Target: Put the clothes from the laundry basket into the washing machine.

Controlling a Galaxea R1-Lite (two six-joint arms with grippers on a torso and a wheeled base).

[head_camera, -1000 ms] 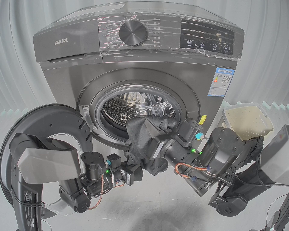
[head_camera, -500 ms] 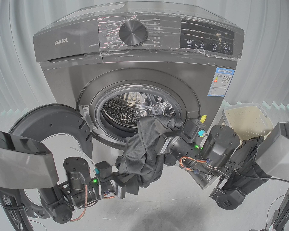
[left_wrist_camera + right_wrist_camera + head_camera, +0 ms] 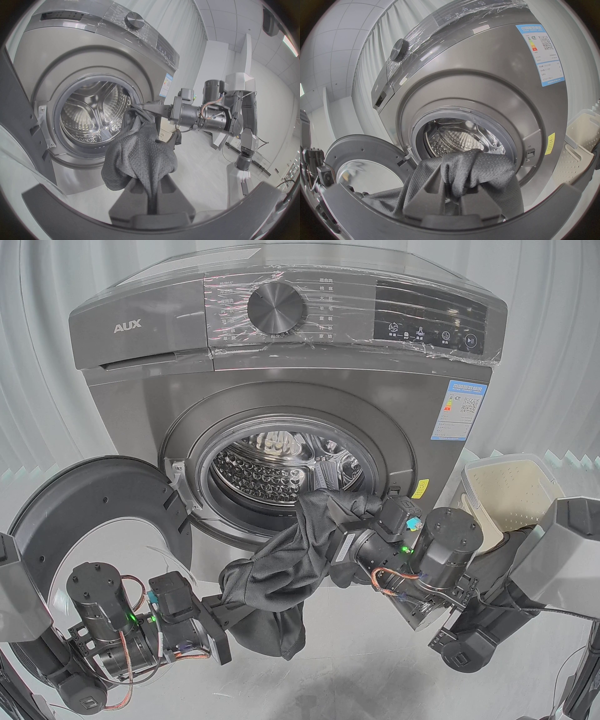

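A dark grey garment is stretched in the air between my two grippers, below the open drum of the washing machine. My right gripper is shut on its upper end at the lower right of the door opening; in the right wrist view the cloth bunches over the right gripper. My left gripper is shut on the lower end, low and left of the opening; in the left wrist view the garment hangs from the left gripper. The cream laundry basket stands at the right.
The round machine door stands swung open to the left, close to my left arm. More dark cloth lies under my right arm by the basket. Bare grey floor spreads in front of the machine.
My left gripper has moved up and to the left with the garment's lower end, stretching the cloth out. My right gripper has shifted slightly right, still at the drum opening.
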